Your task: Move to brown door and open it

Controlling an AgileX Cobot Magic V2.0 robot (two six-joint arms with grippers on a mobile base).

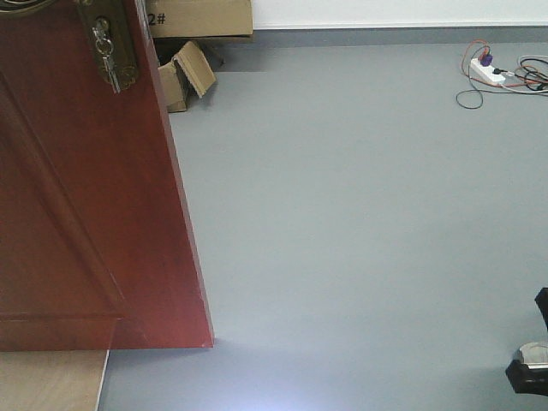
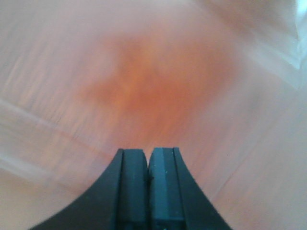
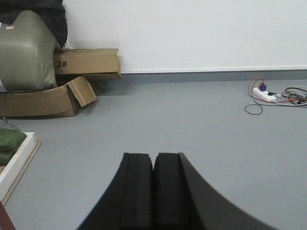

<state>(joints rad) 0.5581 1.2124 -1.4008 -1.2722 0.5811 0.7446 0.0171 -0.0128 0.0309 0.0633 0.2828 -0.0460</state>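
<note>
Grey floor (image 1: 360, 223) beyond brown door (image 1: 77, 214); left gripper (image 2: 147, 158) closed against it; right gripper (image 3: 154, 160) closed, level.

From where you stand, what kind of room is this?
Probably a storeroom or lab-type workspace: bare grey floor, cardboard boxes and a stuffed green sack stacked along a plain white wall, a power strip with loose cables, and a brown door nearby.

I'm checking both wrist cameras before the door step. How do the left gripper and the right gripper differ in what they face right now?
The left gripper sits right up against a blurred reddish-brown surface, likely the brown door; the right gripper faces open grey floor. Nothing sharp shows past the left one, while cardboard boxes and a power strip lie far beyond the right one. Both are shut and empty.
</note>
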